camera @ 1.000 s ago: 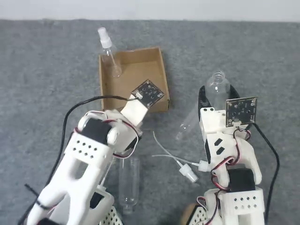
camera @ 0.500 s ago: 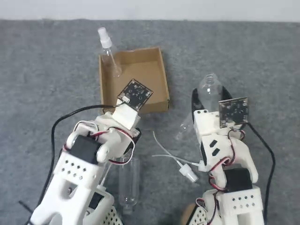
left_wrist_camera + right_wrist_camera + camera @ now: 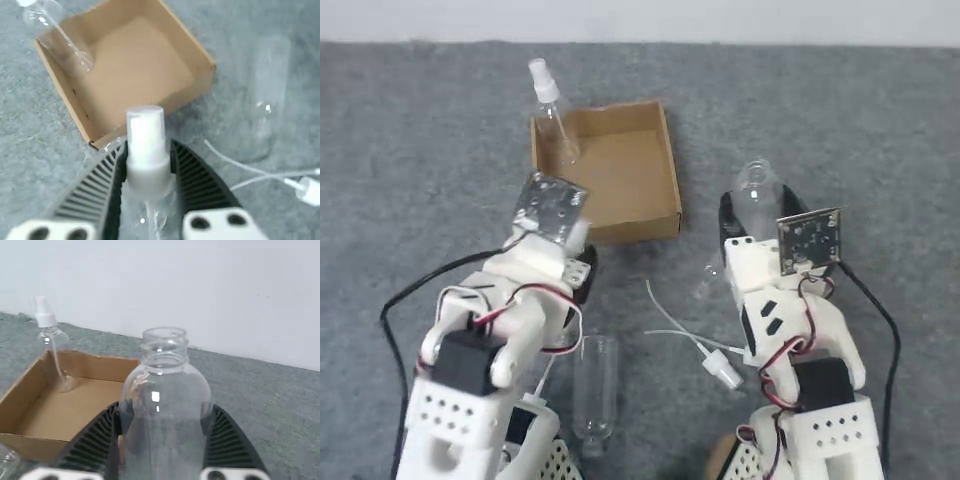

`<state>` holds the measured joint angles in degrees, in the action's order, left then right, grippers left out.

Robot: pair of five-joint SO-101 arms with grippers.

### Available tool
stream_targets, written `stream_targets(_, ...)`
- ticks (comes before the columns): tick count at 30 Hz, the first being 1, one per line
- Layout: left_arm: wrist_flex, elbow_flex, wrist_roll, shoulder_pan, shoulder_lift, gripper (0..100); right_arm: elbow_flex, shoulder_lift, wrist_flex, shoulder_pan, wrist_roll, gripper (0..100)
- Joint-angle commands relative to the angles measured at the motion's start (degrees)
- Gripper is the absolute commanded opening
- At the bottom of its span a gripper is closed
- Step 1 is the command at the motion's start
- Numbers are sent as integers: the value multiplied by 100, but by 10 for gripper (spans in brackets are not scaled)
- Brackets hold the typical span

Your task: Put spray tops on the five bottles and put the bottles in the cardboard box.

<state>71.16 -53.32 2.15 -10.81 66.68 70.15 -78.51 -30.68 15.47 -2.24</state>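
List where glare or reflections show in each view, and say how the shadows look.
High view: the left arm's wrist board glares pale, and the shadows are soft. Left wrist view: a small bright glint sits on the lying bottle. Right wrist view: a square highlight shows on the held bottle, and the light is even.

surface: grey carpeted table (image 3: 420, 120) | cardboard box (image 3: 620, 185) | open bottle (image 3: 595, 390) lying flat | loose spray top (image 3: 723, 372) | possibly second bottle (image 3: 709, 274)

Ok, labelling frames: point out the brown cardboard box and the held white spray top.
brown cardboard box (image 3: 620, 175): high view, bare floor.
white spray top (image 3: 146, 150): left wrist view, its body.
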Motion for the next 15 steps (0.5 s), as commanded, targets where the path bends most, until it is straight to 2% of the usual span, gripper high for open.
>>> stream_targets(1, -299, -119, -123, 132, 527, 12, 0, -180, 198, 277, -114, 92)
stream_targets(8, -448, -338, -132, 440, 1143, 12, 132, -180, 207, 910, -800, 91)
stream_targets(15, -677, -585, -369, 809, 1670, 12, 176, -180, 189, 1270, -932, 91)
